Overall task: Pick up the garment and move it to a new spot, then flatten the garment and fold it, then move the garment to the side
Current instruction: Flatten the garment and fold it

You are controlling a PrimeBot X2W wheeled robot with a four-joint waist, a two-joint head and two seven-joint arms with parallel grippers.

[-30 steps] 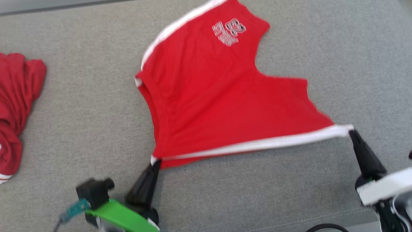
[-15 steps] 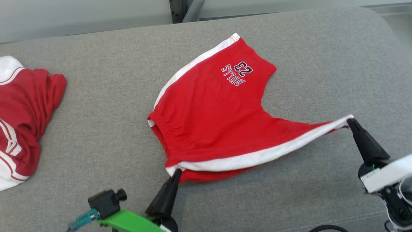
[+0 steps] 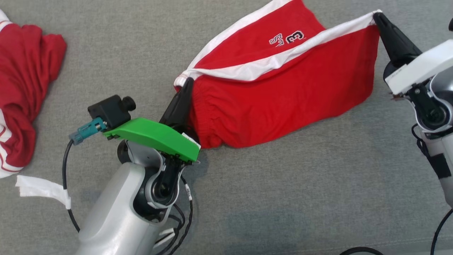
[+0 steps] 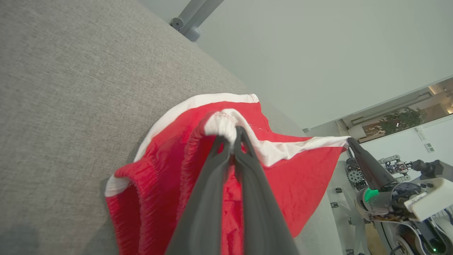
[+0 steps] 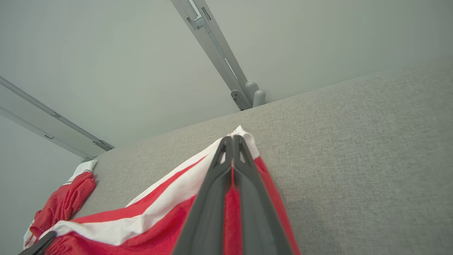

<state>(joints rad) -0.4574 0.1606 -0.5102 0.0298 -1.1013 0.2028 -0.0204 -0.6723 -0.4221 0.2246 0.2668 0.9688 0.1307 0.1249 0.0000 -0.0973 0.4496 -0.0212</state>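
Observation:
The garment (image 3: 283, 95) is a pair of red shorts with white side stripes and a printed logo, lying on the grey cushion (image 3: 283, 198). My left gripper (image 3: 187, 82) is shut on its gathered waistband corner; the left wrist view shows white fabric bunched at the left gripper's (image 4: 233, 136) tips. My right gripper (image 3: 376, 15) is shut on the white-striped hem corner, which the right wrist view shows pinched at the right gripper's (image 5: 232, 140) tips. The held edge is raised and stretched between both grippers, draped over the rest of the garment (image 4: 304, 177), half covering the logo.
A second red and white garment (image 3: 24, 81) lies in a heap at the left edge, also seen in the right wrist view as a red heap (image 5: 60, 205). A white strip of tape (image 3: 39, 187) lies near my left arm. A metal frame post (image 5: 244, 95) stands behind the cushion.
The head camera has tilted down. Both grippers have lifted the garment's near striped edge and carried it away from me over the far half, so it now partly hides the logo.

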